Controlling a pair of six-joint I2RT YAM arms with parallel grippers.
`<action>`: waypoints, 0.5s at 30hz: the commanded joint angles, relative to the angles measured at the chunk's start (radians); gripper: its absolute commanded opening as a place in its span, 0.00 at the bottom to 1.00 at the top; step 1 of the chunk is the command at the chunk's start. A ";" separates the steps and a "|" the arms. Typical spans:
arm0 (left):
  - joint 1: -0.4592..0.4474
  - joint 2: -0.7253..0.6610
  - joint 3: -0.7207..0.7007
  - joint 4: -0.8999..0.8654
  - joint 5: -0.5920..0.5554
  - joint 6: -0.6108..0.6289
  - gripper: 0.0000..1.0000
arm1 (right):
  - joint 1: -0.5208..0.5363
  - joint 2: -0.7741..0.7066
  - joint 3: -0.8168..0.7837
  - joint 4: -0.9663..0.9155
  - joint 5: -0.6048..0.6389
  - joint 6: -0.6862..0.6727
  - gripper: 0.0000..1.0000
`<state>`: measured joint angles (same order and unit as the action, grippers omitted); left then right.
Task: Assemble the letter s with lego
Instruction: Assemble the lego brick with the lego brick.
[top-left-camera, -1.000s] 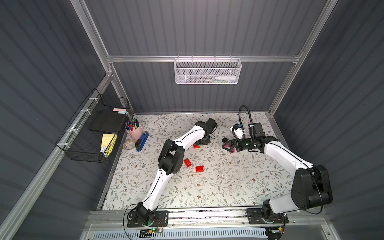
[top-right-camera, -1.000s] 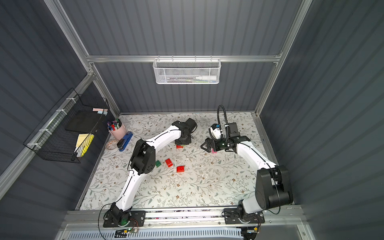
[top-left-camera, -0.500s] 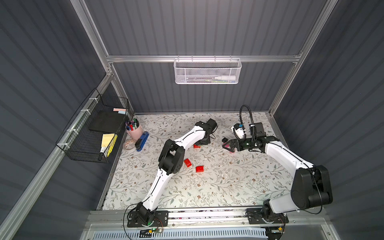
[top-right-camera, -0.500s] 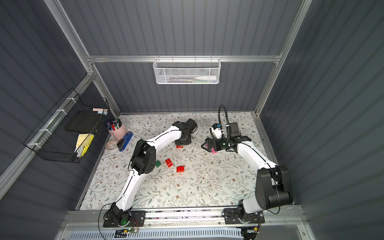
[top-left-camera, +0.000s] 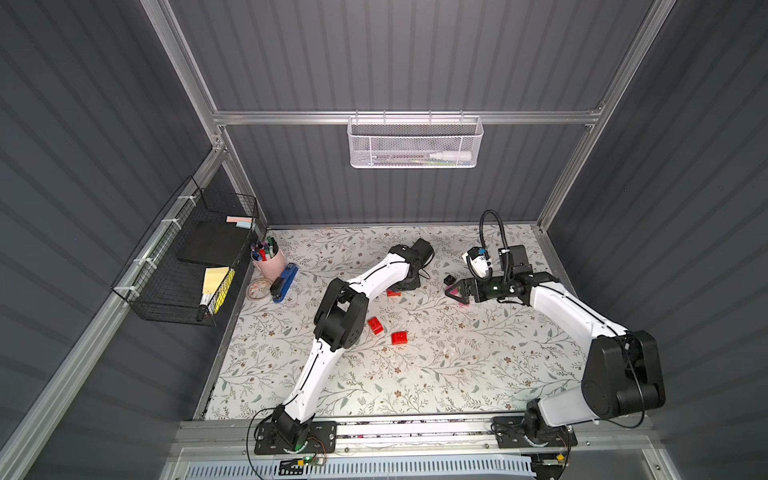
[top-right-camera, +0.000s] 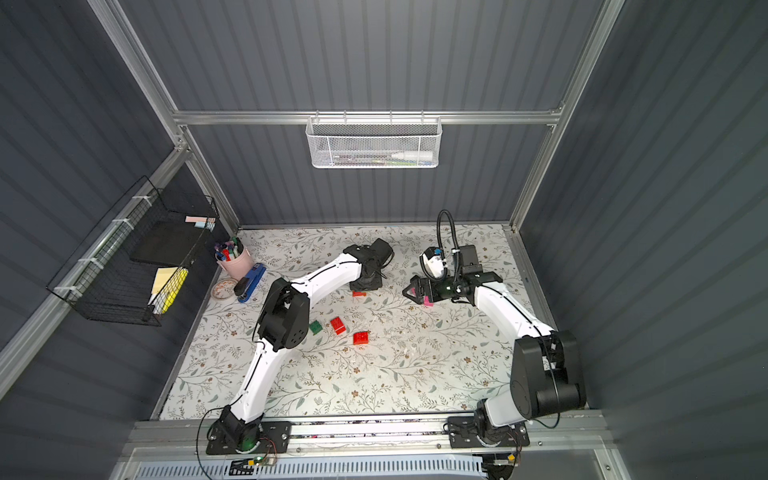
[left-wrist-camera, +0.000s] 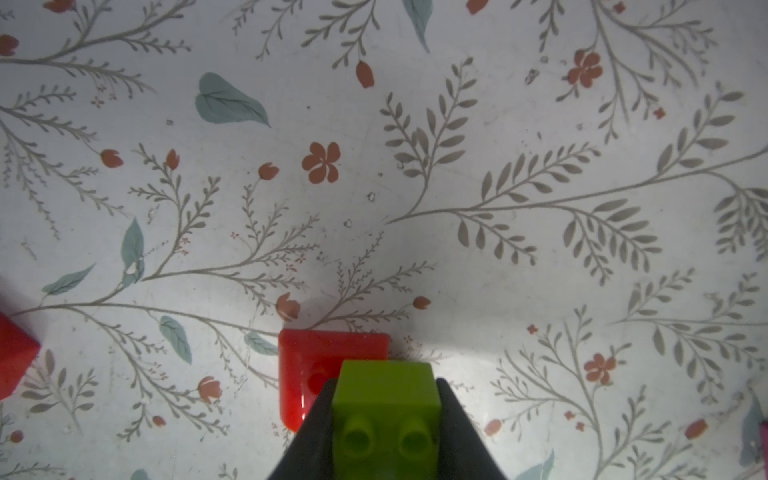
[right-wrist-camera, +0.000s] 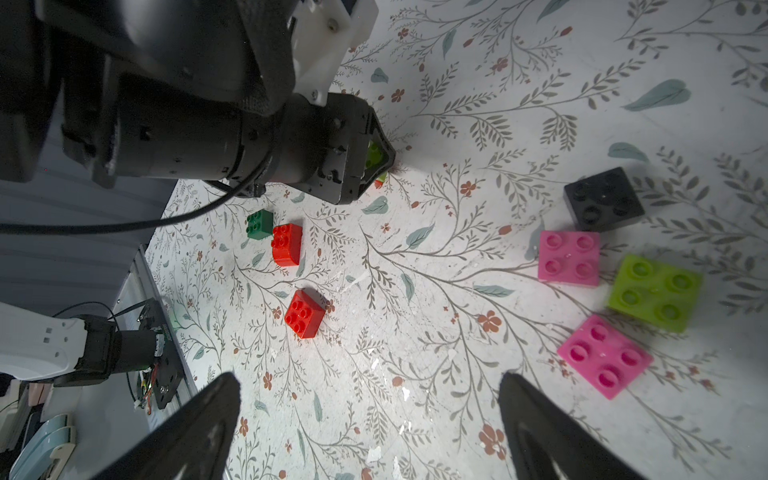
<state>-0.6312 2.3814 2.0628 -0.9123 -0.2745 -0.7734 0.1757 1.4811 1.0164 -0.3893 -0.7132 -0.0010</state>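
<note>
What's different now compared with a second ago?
Nothing visibly changed. The left end effector stays shut on the lime green brick, the right end effector stays open, and the two red bricks mid-table lie where they were.

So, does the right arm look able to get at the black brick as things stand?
Probably yes: the right gripper is open and empty, and the black brick lies uncovered just ahead; only a pink brick sits close beside it.

No readable text, no labels, brands, numbers or signs in any view
</note>
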 joint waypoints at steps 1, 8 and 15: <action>0.038 0.068 -0.061 -0.020 0.058 0.008 0.31 | -0.005 0.004 -0.016 0.006 -0.022 -0.014 0.99; 0.041 0.063 -0.029 -0.035 0.067 0.043 0.37 | -0.005 -0.002 -0.010 0.004 -0.025 -0.012 0.99; 0.042 0.051 -0.012 -0.029 0.082 0.067 0.45 | -0.005 -0.006 -0.010 0.001 -0.026 -0.010 0.99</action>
<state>-0.6090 2.3802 2.0674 -0.8928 -0.2417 -0.7303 0.1757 1.4811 1.0100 -0.3893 -0.7189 -0.0010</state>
